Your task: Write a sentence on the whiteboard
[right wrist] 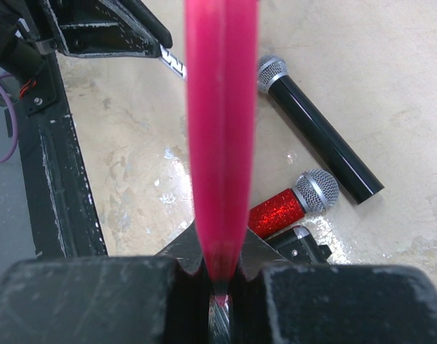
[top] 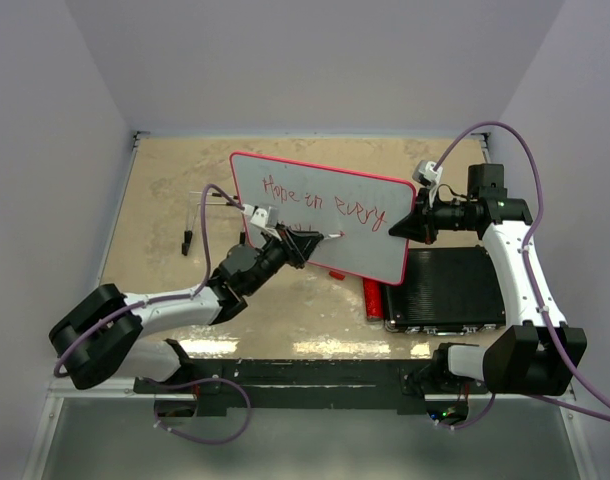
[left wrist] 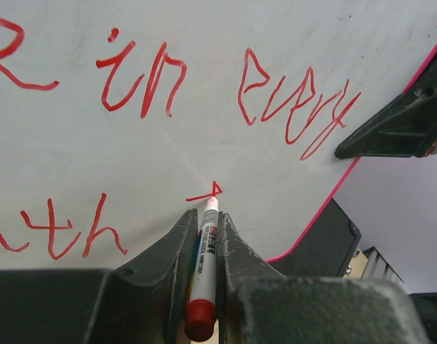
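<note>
"Left wrist view first: what have you got hold of?"

"My left gripper [left wrist: 206, 215] is clamped shut on the red marker [left wrist: 203, 261]. Its tip is touching the whiteboard [left wrist: 168, 161] at a small pointed stroke on the lower line, to the right of the letters 'th'."

"And where is the board?"

"It is tilted up off the table between my arms. My right gripper [right wrist: 218, 276] is pinched tight on its red frame [right wrist: 220, 122] at the right-hand edge. The sentence [top: 320, 200] reads 'Hope in every' along the top, and the second line below it is only partly written."

"So how do you finish this letter well?"

"I think light, even pressure matters most, because a hard push could swing the board in my right grip. I should run the stroke parallel to the upper line. The letters should be small too, since the free space narrows toward the rounded lower corner. I should lift clear between strokes so nothing smears."
</note>
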You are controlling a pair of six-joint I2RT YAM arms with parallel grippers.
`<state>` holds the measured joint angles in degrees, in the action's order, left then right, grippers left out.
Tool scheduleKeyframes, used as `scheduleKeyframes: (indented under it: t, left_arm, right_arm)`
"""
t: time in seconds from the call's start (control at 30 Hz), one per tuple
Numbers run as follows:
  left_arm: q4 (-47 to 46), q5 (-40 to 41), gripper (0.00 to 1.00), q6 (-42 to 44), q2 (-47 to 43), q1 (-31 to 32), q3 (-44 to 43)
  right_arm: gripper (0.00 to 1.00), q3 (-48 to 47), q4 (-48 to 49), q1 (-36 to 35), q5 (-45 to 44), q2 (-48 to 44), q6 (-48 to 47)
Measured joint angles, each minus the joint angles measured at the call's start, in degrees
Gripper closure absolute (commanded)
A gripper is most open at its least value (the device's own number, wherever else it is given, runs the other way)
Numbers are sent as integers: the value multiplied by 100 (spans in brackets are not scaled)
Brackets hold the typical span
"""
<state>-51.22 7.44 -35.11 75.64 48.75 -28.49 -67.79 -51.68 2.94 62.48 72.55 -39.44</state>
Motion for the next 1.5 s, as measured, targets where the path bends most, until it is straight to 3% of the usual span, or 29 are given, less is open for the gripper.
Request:
scheduleKeyframes:
  t: [0.73,1.07,1.3,1.5]
  left_arm:
    - [603,-175,100,-2,245,0,0]
    - [710,11,100,302,-439,-37,4]
    - [586,-387,100,391,-789,-52,9]
    - [525,-719,100,424,-448,-63,2]
  right_arm:
    - [100,0,33,0,-2,0,-37]
    - [100,2,17,-4,0,-22,-39]
    - [100,11,-17,-4,2,-37,-39]
    - [100,31,-15,-4,4,-46,-37]
